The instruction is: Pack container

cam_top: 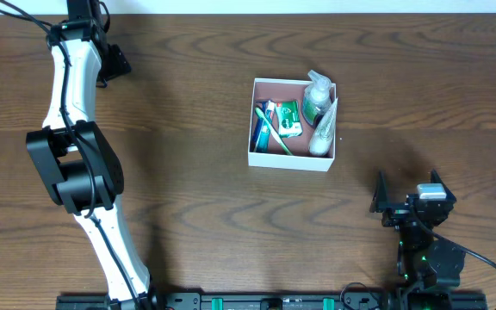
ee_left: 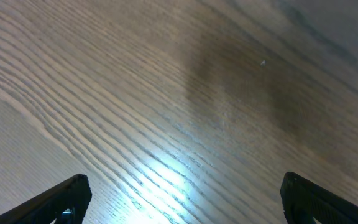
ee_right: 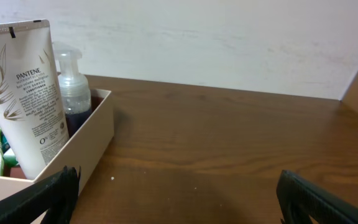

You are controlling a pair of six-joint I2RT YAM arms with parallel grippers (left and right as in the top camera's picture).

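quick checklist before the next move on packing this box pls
1. Container upright and open on the table: ok.
2. Left end effector open, nothing between its fingers: ok.
3. Right end effector open, nothing between its fingers: ok.
4. Both end effectors apart from the container: ok.
5. Contents below the rim: not ok, the Pantene tube and the pump bottle rise above it.
6. Lid to close it with: cannot tell, none in view.
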